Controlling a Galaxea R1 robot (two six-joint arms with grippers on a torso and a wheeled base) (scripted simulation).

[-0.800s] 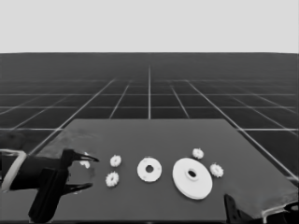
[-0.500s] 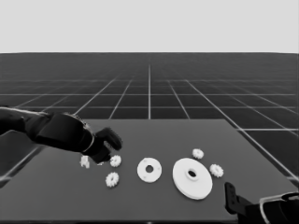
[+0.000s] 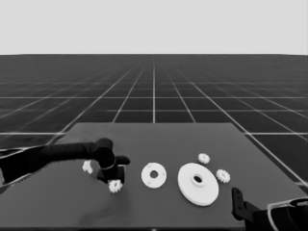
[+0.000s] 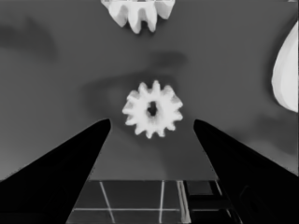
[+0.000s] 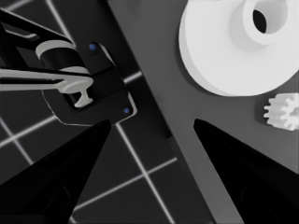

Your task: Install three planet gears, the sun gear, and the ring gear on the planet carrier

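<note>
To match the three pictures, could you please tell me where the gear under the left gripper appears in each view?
Head view: the gear lies at the table's left, just below the left gripper.
Left wrist view: the same gear sits centred between the open jaws.
Right wrist view: not in it.
Shared landmark: the smaller round part, seen at the left wrist view's edge.

No readable text, labels, brand names, numbers or signs appear in any view — the white parts, the dark table, the black arms and the gridded floor are all unmarked, with nothing written or printed on them.
</note>
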